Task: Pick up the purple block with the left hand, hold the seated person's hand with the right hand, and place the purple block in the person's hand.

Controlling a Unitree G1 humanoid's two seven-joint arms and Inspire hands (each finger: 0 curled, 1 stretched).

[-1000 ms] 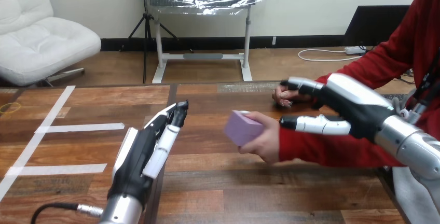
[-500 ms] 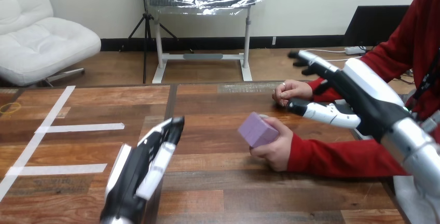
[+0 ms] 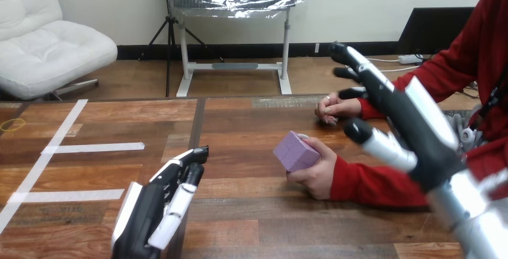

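The purple block looks smooth and matt; whether it is foam or plastic I cannot tell. Under it the counter is dark planked wood with plain grain and a low sheen. Well left of the block, strips of white tape lie flat and matt on that wood. Just right of the block, a red sleeve is soft, matt cloth. The left hand and right hand show matt black parts under glossy white plastic shells. The right forearm is silvery metal.
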